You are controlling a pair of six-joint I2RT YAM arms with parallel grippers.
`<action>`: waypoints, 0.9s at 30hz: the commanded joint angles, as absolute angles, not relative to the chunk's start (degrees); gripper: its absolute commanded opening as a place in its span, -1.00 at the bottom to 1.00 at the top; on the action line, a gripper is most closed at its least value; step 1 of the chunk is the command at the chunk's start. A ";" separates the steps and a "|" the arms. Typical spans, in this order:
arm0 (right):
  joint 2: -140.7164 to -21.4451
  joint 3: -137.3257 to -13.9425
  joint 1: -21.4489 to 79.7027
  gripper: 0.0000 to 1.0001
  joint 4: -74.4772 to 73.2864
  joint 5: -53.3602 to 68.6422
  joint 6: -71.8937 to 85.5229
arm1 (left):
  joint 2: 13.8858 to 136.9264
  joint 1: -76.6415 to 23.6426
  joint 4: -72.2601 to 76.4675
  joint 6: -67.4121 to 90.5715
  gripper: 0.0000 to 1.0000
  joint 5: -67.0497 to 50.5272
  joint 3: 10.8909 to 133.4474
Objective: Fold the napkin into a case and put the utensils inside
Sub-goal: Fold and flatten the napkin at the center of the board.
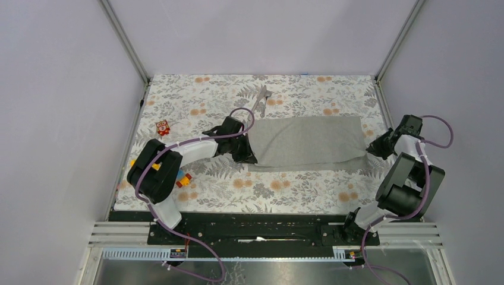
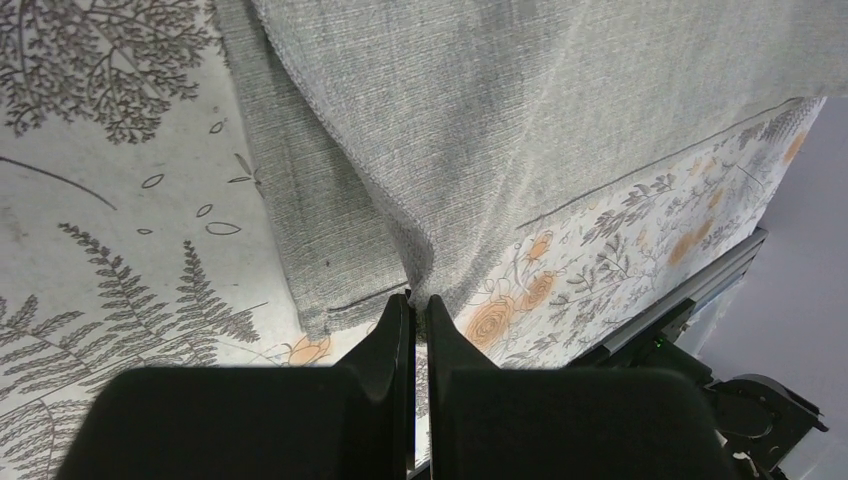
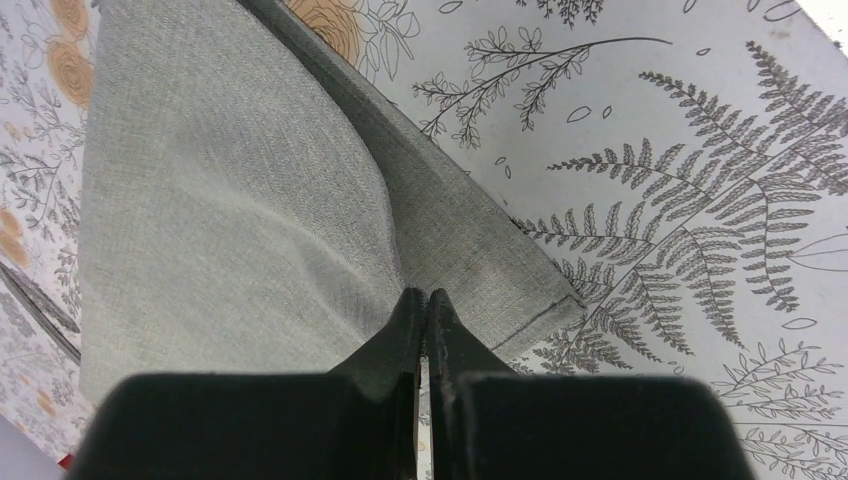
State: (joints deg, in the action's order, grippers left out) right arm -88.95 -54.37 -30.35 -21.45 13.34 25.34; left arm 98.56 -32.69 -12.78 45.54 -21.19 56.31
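Nearest to us, a few small colourful toy blocks (image 1: pixel 183 178) are lying by the left arm's elbow on the floral-clothed tabletop (image 1: pixel 267 190). Just beyond them the left pincer (image 1: pixel 252 158) is reaching in from the left, and from its wrist (image 2: pixel 417 300) we are seeing its fingers pressed together on the hemmed edge of the napkin (image 2: pixel 560 100); that edge is rising off the tabletop into the tips. Across from it, well apart on the right, the right pincer (image 1: pixel 372 148) is gripping the same cloth. Its own camera (image 3: pixel 426 297) is showing the fingers pinched tight on a ridge of grey fabric (image 3: pixel 230 200) near a corner, so both pincers are clamped narrow and holding the napkin. The napkin (image 1: pixel 309 141) is stretching between them across the middle of the tabletop as a long grey band, lying in two layers. A strip of the lower layer is peeking out along the near side under the upper one, and it is no closed pouch as it lies. A small red block (image 1: pixel 163 127) is sitting alone to the left, beyond the left arm. Farthest from us, past the napkin's far left corner, the shiny utensils (image 1: pixel 261 98) are lying on the tabletop, apart from the cloth and too small for us to count.
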 commanded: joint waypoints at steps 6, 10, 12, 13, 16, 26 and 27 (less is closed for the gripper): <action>-84.39 -53.10 -31.60 -1.00 -21.53 10.04 24.93 | 96.28 -32.76 -12.71 44.76 -1.00 -18.59 54.73; -85.29 -52.50 -31.65 -1.00 -21.38 9.29 24.89 | 96.90 -32.77 -12.66 44.74 -1.00 -19.00 54.13; -85.87 -52.24 -31.79 -1.00 -21.16 9.15 24.86 | 96.90 -32.78 -12.73 44.65 -1.00 -18.76 53.70; -86.19 -52.05 -31.76 -1.00 -21.03 9.01 24.85 | 96.85 -32.78 -12.72 44.58 -1.00 -18.65 53.48; -87.59 -52.05 -31.77 -1.00 -21.21 9.08 24.95 | 96.94 -32.76 -12.59 44.56 -1.00 -18.84 53.11; -87.21 -51.02 -31.90 -1.00 -20.96 5.59 25.30 | 96.54 -33.13 -10.92 45.35 -1.00 -19.47 51.48; -87.07 -50.92 -31.93 -1.00 -20.92 5.12 25.39 | 96.59 -33.20 -10.89 45.35 -1.00 -19.51 51.58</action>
